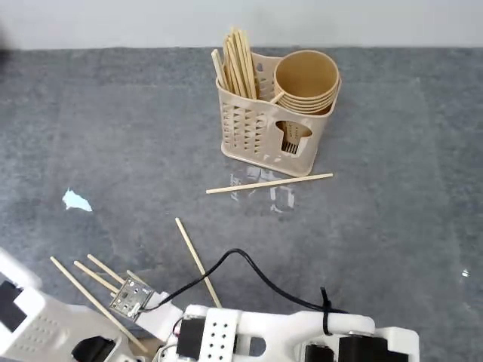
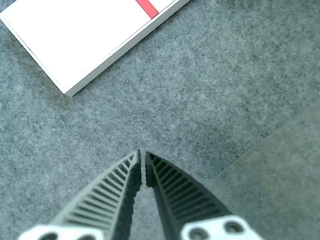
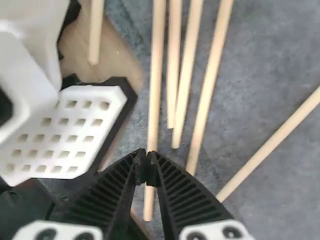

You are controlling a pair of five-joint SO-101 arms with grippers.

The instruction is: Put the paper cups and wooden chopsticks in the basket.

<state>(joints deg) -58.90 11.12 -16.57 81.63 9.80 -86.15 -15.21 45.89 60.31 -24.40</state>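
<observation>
Right hand (image 3: 148, 167): tips pressed together, gripping nothing, hovering just above loose wooden chopsticks (image 3: 157, 100), which are pale, slim, smooth and lie nearly parallel on the grey worktop (image 3: 280, 60), right under and ahead of it. Left hand (image 2: 144, 167): likewise closed tip to tip, over grey felt. Well ahead of both: beige slotted basket (image 1: 256, 132) holding upright chopsticks (image 1: 238, 64) and stacked tan paper cups (image 1: 306, 79).

Your bench (image 1: 113, 136) is covered in grey felt-like matting, and a plain pale wall (image 1: 113, 23) runs along its far edge. There's a little light-blue scrap (image 1: 76, 200) sitting on the mat, and a white board (image 2: 90, 35) with a red stripe lies flat on it too.
</observation>
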